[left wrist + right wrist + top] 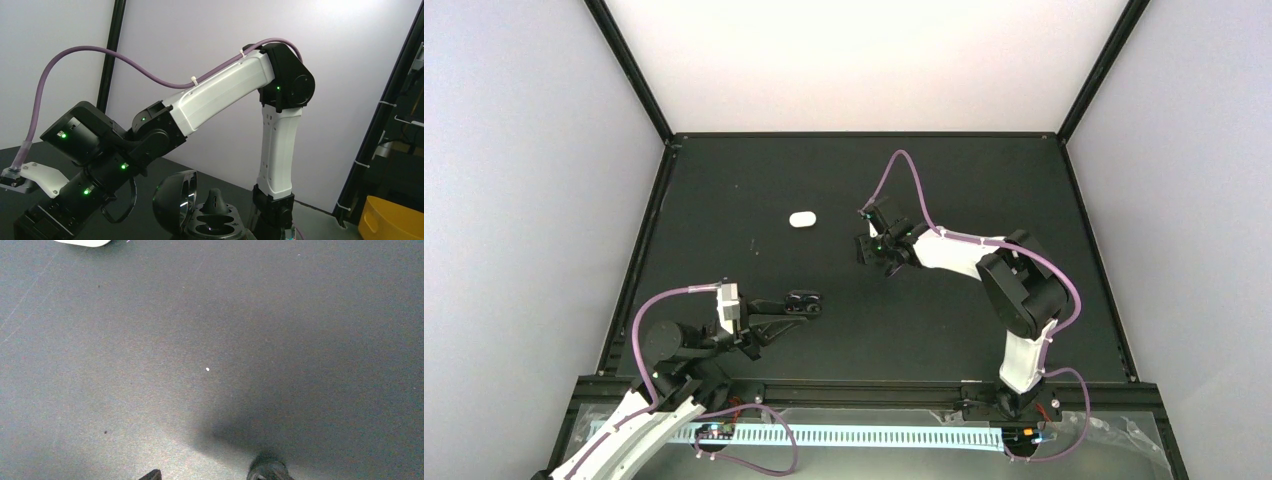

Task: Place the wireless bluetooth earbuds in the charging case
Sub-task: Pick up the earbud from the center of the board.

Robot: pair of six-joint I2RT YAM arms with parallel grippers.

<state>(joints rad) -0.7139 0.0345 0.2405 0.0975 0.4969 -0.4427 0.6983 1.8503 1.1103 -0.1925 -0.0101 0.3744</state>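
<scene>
Black charging case point(212, 225) sat bottom centre, clamped in closed left gripper point(794, 305); right gripper point(210, 473) hung open, empty. Probable black earbud point(215, 197) inside looked light, slick: pinch across body.

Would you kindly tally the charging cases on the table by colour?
White case: 1
Black case: 1
Total: 2
</scene>
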